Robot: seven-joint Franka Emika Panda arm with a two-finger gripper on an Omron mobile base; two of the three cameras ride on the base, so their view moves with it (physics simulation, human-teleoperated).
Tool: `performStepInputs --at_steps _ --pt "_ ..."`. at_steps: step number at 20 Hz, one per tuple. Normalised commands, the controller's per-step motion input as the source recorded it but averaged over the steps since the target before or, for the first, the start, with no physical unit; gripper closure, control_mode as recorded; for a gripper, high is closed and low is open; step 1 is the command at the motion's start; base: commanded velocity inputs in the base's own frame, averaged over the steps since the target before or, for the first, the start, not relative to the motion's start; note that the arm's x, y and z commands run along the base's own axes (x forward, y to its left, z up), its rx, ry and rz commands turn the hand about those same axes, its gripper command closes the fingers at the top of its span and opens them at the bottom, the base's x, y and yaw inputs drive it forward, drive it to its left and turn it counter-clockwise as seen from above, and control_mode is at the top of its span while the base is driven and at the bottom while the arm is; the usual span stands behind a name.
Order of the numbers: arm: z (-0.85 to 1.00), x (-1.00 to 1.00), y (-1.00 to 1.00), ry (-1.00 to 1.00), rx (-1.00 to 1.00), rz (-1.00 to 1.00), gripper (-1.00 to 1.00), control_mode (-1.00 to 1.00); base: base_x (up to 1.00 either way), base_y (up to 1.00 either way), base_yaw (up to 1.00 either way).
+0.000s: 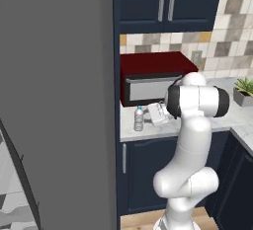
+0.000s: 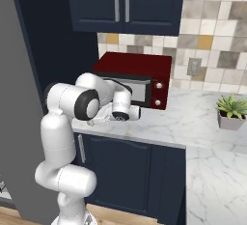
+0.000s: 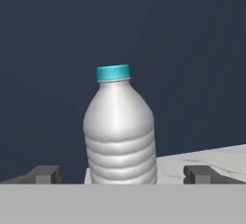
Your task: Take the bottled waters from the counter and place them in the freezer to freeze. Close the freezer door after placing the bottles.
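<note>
1. One water bottle [image 1: 139,119] stood upright on the white marble desk [image 1: 237,118], near its front left corner, just in front of the red microwave [image 1: 153,76] and close to the tall grey fridge side [image 1: 59,100].
2. In the hand view the same bottle [image 3: 120,131] sat dead centre: clear ribbed body, light blue cap, base on the desk edge [image 3: 211,158], dark navy panel behind it.
3. The tool [image 3: 122,174] was released, jaws spread wide. Its two dark fingertips [image 3: 45,174] stood either side of the bottle, apart from it. Nothing was grasped.
4. From the left base view the tool [image 1: 157,114] lay level just right of the bottle, low over the desk, with the white arm bent at the elbow in front of the microwave door.
5. From the right base view the hand [image 2: 118,113] reached leftward along the desk front [image 2: 144,139]; the bottle was hidden behind the arm there.
6. A potted green plant [image 2: 230,110] stood at the far right of the desk, well apart from the bottle.
7. Navy upper cabinets [image 2: 125,2] hung above the microwave; navy lower cabinets [image 1: 143,170] sat under the desk.
8. At the lower left of the left base view, a tilted grey panel edge with a dark strip [image 1: 20,174] showed; I could not tell what it belonged to.
</note>
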Motion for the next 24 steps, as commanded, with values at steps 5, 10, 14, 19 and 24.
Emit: performStepInputs --at_steps 5,10,14,19,24 --pt "0.0 0.0 0.25 0.03 0.0 0.03 -1.0 -1.0 0.0 0.0 0.0" --pt "0.0 0.0 0.23 0.01 0.0 0.03 -1.0 -1.0 0.0 0.0 0.0" --pt "-0.01 0.0 0.17 0.0 0.0 0.0 -1.0 -1.0 0.0 0.0 0.0" --pt "0.0 0.0 0.0 0.0 0.0 0.0 1.0 -1.0 0.0 0.0 0.0" --pt "0.0 -0.05 0.0 0.0 0.0 0.0 1.0 -1.0 0.0 0.0 0.0"
